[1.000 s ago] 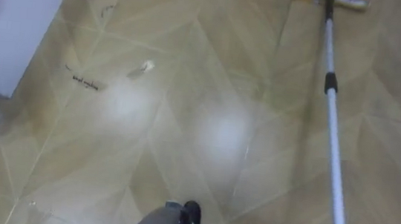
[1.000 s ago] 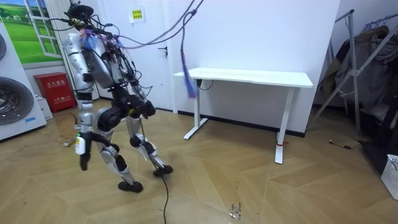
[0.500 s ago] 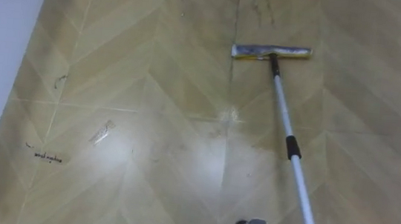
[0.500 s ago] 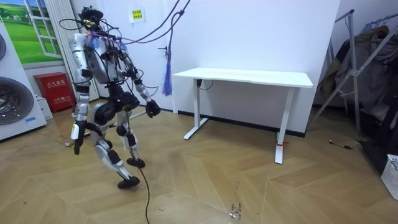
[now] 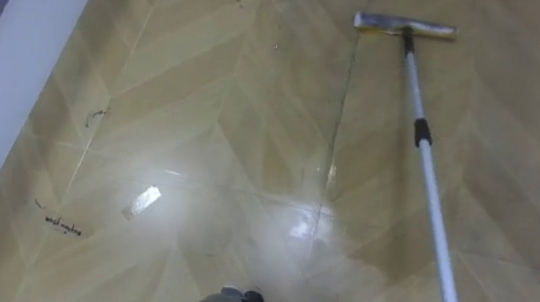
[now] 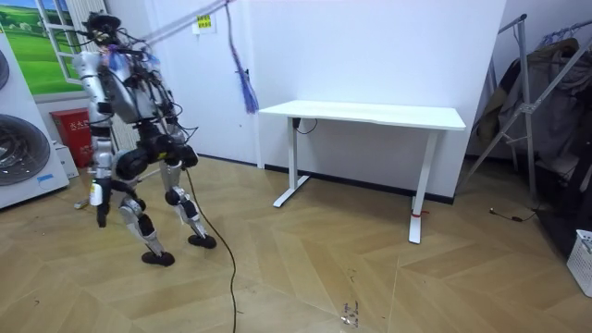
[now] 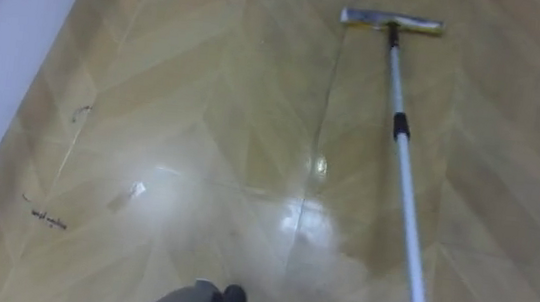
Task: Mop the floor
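While the robot steps toward the room view's left, nearer the washing machine (image 6: 18, 148) and the red box (image 6: 69, 129), the eye views shift with it, so part of the apparent motion is the camera's own. Measured against the white scrap (image 5: 142, 201) on the floor (image 5: 235, 97), the mop head (image 5: 405, 26) lies farther out than half a second ago; this reads as the outward part of a stroke. The mop pole (image 5: 428, 183) runs from the head to the lower right edge. A glossy patch (image 5: 292, 229) lies between head and robot. The scrap and the dark marks (image 5: 59, 222) sit well left of the pole's line, so that strip probably needs a later pass. One hand (image 6: 99, 211) hangs beside the leg; its finger state cannot be told.
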Tool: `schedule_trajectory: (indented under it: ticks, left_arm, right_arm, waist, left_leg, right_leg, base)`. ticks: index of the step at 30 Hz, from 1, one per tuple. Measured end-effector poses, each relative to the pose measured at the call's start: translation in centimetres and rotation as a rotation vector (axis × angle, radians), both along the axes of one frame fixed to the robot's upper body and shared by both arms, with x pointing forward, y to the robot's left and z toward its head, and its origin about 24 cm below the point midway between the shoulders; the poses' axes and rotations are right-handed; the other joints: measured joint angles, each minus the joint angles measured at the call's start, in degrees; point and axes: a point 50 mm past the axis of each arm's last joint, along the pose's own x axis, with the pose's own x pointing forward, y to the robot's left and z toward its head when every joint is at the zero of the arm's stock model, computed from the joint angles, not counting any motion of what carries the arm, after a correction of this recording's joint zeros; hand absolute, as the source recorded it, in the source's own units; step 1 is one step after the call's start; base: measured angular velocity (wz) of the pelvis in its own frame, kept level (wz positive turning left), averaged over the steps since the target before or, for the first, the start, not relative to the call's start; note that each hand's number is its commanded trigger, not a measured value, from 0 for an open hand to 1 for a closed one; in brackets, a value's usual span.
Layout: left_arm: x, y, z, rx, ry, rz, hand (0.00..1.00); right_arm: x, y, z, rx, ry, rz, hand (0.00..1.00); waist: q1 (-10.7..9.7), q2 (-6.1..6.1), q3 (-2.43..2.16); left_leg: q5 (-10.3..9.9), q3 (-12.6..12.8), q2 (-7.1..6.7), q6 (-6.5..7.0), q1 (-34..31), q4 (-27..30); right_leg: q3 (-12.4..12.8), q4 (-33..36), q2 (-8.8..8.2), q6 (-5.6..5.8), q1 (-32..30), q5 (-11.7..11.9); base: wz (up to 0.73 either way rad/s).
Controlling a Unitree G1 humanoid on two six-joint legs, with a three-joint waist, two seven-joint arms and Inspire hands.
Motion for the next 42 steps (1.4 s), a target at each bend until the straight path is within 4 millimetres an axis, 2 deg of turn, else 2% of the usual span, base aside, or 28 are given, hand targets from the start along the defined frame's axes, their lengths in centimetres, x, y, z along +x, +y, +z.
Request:
schedule_trajectory:
  ticks: [1, 3, 5, 6, 7, 8, 9, 10, 12, 13, 16, 17, 19, 21, 22, 23, 24, 25, 26, 28, 29, 32, 34, 36, 37, 38, 40, 42]
  left_arm:
    - [0.0, 0.0, 0.0, 0.0, -0.008, -0.003, 0.0]
    - [0.0, 0.0, 0.0, 0.004, -0.011, -0.011, 0.0]
    - [0.0, -0.2, 0.0, 0.008, -0.015, -0.01, 0.0]
    - [-0.1, -0.1, 0.0, 0.012, -0.012, -0.007, 0.0]
    - [-0.4, 0.2, -0.1, 0.021, 0.001, 0.002, 0.0]
    - [-0.9, 0.2, -0.2, 0.02, 0.017, 0.005, 0.0]
    - [-1.0, 0.1, -0.2, 0.016, 0.02, 0.009, 0.0]
    - [-1.0, 0.1, -0.2, 0.014, 0.021, 0.015, 0.0]
    - [-1.1, 0.1, -0.2, 0.013, 0.023, 0.015, 0.0]
    - [-1.1, 0.1, -0.3, 0.013, 0.028, 0.019, 0.0]
    - [-0.8, 0.3, -0.2, 0.028, 0.047, 0.019, 0.0]
    - [-0.5, 0.4, -0.2, 0.037, 0.043, 0.015, 0.0]
    - [-0.1, 0.5, -0.1, 0.048, 0.029, 0.001, 0.0]
    - [-0.2, 0.3, -0.1, 0.046, 0.03, 0.001, 0.0]
    - [-0.8, 0.2, -0.2, 0.04, 0.042, 0.003, 0.0]
    - [-1.6, 0.1, -0.3, 0.031, 0.06, 0.007, 0.0]
    - [-1.8, 0.0, -0.4, 0.024, 0.068, 0.001, 0.0]
    - [-2.3, -0.3, -0.5, 0.013, 0.084, -0.02, 0.0]
    - [-2.1, -0.7, -0.5, 0.001, 0.079, -0.03, 0.0]
    - [-1.6, -0.7, -0.3, 0.001, 0.051, -0.035, 0.0]
    - [-1.3, -0.5, -0.2, 0.002, 0.034, -0.031, 0.0]
    - [-0.7, -0.5, 0.0, -0.001, -0.002, -0.037, 0.0]
    - [0.2, -0.9, 0.1, -0.017, -0.038, -0.02, 0.0]
    - [0.9, -1.3, 0.1, -0.023, -0.063, -0.012, 0.0]
    - [0.8, -1.2, 0.1, -0.017, -0.07, 0.009, 0.0]
    - [0.6, -1.4, 0.0, -0.026, -0.065, 0.035, 0.0]
    - [0.6, -1.3, 0.0, -0.024, -0.063, 0.044, 0.0]
    - [0.0, -0.9, -0.2, -0.007, -0.036, 0.054, 0.0]
  right_arm:
    - [-2.0, 0.2, -0.2, 0.006, 0.044, -0.012, 1.0]
    - [-3.4, 0.6, -0.5, 0.016, 0.078, -0.011, 1.0]
    - [-5.0, 1.6, -0.9, 0.034, 0.118, -0.003, 1.0]
    - [-5.1, 1.9, -1.0, 0.04, 0.124, 0.005, 1.0]
    - [-5.3, 2.6, -1.2, 0.053, 0.132, 0.019, 1.0]
    - [-5.9, 2.9, -1.3, 0.058, 0.152, 0.021, 1.0]
    - [-5.8, 3.0, -1.3, 0.061, 0.153, 0.024, 1.0]
    - [-4.9, 3.4, -1.5, 0.07, 0.142, 0.036, 1.0]
    - [-2.5, 3.0, -1.3, 0.058, 0.115, 0.063, 1.0]
    - [-0.2, 2.3, -0.8, 0.03, 0.087, 0.083, 1.0]
    - [7.1, 0.7, 1.3, -0.043, -0.062, 0.154, 1.0]
    - [9.4, 0.5, 2.1, -0.055, -0.123, 0.176, 1.0]
    - [12.4, 0.6, 3.3, -0.055, -0.218, 0.193, 1.0]
    - [13.3, 1.2, 3.4, -0.033, -0.279, 0.194, 1.0]
    - [12.6, 1.8, 2.8, 0.003, -0.279, 0.167, 1.0]
    - [11.0, 2.2, 2.0, 0.041, -0.254, 0.138, 1.0]
    - [9.7, 2.0, 1.6, 0.048, -0.228, 0.127, 1.0]
    - [6.6, 0.8, 1.0, 0.031, -0.152, 0.105, 1.0]
    - [2.9, -0.2, 0.5, 0.008, -0.061, 0.082, 1.0]
    - [-2.1, -0.7, 0.1, 0.0, 0.053, 0.049, 1.0]
    - [-4.8, -0.4, -0.1, 0.011, 0.114, 0.032, 1.0]
    - [-9.4, 1.4, -0.5, 0.06, 0.215, -0.003, 1.0]
    - [-9.8, 2.6, -0.9, 0.09, 0.224, -0.007, 1.0]
    - [-8.2, 2.9, -1.2, 0.091, 0.198, 0.029, 1.0]
    - [-7.0, 3.1, -1.3, 0.087, 0.184, 0.057, 1.0]
    - [-6.0, 3.2, -1.4, 0.075, 0.177, 0.07, 1.0]
    - [-3.8, 3.2, -1.4, 0.057, 0.169, 0.074, 1.0]
    - [-0.3, 2.4, -0.8, 0.006, 0.135, 0.103, 1.0]
  waist:
    - [0.1, 0.62, -0.28]
    - [0.1, 1.88, -0.32]
    - [-0.5, 3.06, -0.5]
    - [-0.9, 3.1, -0.45]
    - [-1.2, 2.86, -0.39]
    - [-1.6, 3.38, -0.38]
    - [-1.5, 3.95, -0.47]
    - [-1.3, 4.24, -0.55]
    - [-1.0, 4.25, -0.52]
    - [-0.9, 4.18, -0.46]
    - [-0.6, 3.18, 0.32]
    - [0.7, 2.55, 0.59]
    - [2.7, 1.0, 1.21]
    - [3.8, 0.64, 0.92]
    - [3.9, 0.38, 0.94]
    - [3.8, -0.04, 0.56]
    - [3.6, -0.21, 0.38]
    - [3.2, 0.02, 0.17]
    - [2.9, 0.43, -0.14]
    - [2.4, 0.45, -0.21]
    - [1.2, 0.41, -0.25]
    - [-2.4, 1.09, -0.55]
    - [-2.6, 1.74, -0.48]
    - [-2.6, 2.82, -0.17]
    - [-2.7, 3.04, -0.1]
    - [-2.8, 3.68, -0.03]
    - [-2.5, 4.08, 0.08]
    - [-2.2, 3.36, 0.5]
  left_leg:
    - [-1.2, -1.8, -0.02, 0.13, 1.2, -0.1]
    - [-2.5, -5.9, -0.17, -1.05, 2.1, -0.2]
    - [-2.7, -8.6, -0.28, -1.41, 3.9, -0.4]
    - [-3.0, -8.9, -0.24, -1.88, 4.2, -0.2]
    - [-4.8, -9.2, -0.2, -4.01, 5.2, 0.8]
    - [-7.9, -9.1, 0.91, -5.33, 6.1, 2.3]
    - [-9.1, -8.8, 1.45, -6.03, 6.7, 2.8]
    - [-9.8, -8.4, 2.65, -7.0, 7.7, 3.2]
    - [-9.9, -8.3, 3.74, -7.2, 8.9, 3.4]
    - [-9.9, -8.3, 4.38, -7.21, 9.1, 4.4]
    - [-8.2, -8.2, 5.8, -9.51, 7.1, 11.3]
    - [-7.5, -7.6, 6.5, -9.53, 5.3, 13.9]
    - [-7.7, -7.4, 5.32, -9.21, 0.9, 12.2]
    - [-7.2, -6.3, 4.51, -8.84, -3.7, 6.7]
    - [-4.0, -5.9, 3.86, -7.42, -5.2, 1.6]
    - [0.6, -5.2, 2.78, -5.83, -5.4, -2.0]
    - [2.3, -5.0, 2.25, -5.14, -4.9, -3.5]
    - [3.9, -3.9, 2.27, -3.75, -3.8, -4.5]
    - [3.8, -2.5, 2.17, -2.67, -3.0, -4.5]
    - [2.2, -1.7, 1.66, -1.48, -2.4, -3.9]
    - [1.0, -1.3, 1.26, -1.1, -1.7, -3.3]
    - [-1.8, -1.6, 0.61, -0.61, 1.3, -2.4]
    - [-2.6, -3.2, 0.47, -1.0, 2.4, -2.6]
    - [-2.7, -5.5, 0.32, -1.28, 2.6, -2.6]
    - [-2.8, -6.3, -0.01, -1.99, 3.0, -2.7]
    - [-3.4, -7.1, 0.18, -2.94, 4.0, -3.3]
    - [-3.1, -6.7, 0.25, -3.51, 6.8, -5.6]
    - [-2.3, -6.9, 0.28, -3.89, 9.5, -8.2]
  right_leg:
    - [0.7, 2.5, 0.49, 0.02, -1.6, 1.6]
    - [0.4, 3.8, 1.11, 0.04, -6.7, 1.4]
    - [0.5, -3.5, 0.81, -0.67, -12.5, 1.9]
    - [1.1, -7.1, 0.76, -0.68, -13.5, 3.0]
    - [2.1, -12.9, 0.97, 0.06, -14.8, 7.1]
    - [0.2, -12.3, 0.43, -0.9, -14.1, 10.9]
    - [-0.9, -11.7, 0.63, -1.92, -13.6, 10.2]
    - [-1.4, -10.8, 1.5, -3.12, -12.6, 9.5]
    - [-2.1, -10.6, 2.45, -3.96, -11.4, 8.2]
    - [-2.6, -9.9, 2.7, -4.56, -10.9, 6.9]
    - [-2.9, -7.3, 3.67, -5.87, -9.7, 4.2]
    - [-3.0, -7.0, 4.24, -6.6, -9.5, 3.7]
    - [-3.1, -7.3, 4.51, -7.2, -9.5, 3.4]
    - [-4.0, -8.8, 4.78, -7.23, -8.1, 3.1]
    - [-4.7, -10.2, 4.85, -6.77, -6.1, 2.7]
    - [-4.8, -11.5, 4.64, -6.05, -4.1, 2.1]
    - [-4.8, -12.0, 4.32, -5.61, -3.2, 1.7]
    - [-4.8, -12.5, 3.67, -4.68, -1.8, 0.7]
    - [-4.4, -12.4, 3.01, -3.85, -1.1, -0.1]
    - [-2.4, -10.4, 2.74, -3.16, -1.2, -0.4]
    - [-1.7, -7.1, 2.08, -1.8, -2.3, 0.5]
    - [-1.4, 0.7, 0.84, 0.15, -4.0, 3.8]
    - [0.0, -0.2, 0.98, 0.28, -5.5, 3.2]
    - [1.3, -6.6, 1.06, 0.4, -8.3, 2.8]
    - [1.9, -12.9, 1.07, 0.89, -8.4, 5.9]
    - [0.7, -13.7, 0.92, -0.44, -7.0, 6.5]
    - [0.0, -15.4, 1.07, -0.97, -4.3, 6.8]
    - [-0.4, -16.8, 0.98, -1.22, -2.2, 7.0]
  base:
    - [-0.4]
    - [-0.56]
    - [-0.49]
    - [-0.48]
    - [-0.33]
    - [-0.26]
    - [-0.09]
    - [-0.11]
    - [-0.01]
    - [0.13]
    - [0.2]
    - [0.14]
    - [0.02]
    - [0.11]
    - [0.14]
    - [0.15]
    - [0.23]
    - [0.39]
    - [0.37]
    - [0.03]
    - [-0.08]
    - [-0.03]
    - [-0.68]
    - [-0.95]
    - [-0.63]
    - [-0.4]
    - [0.05]
    - [0.11]
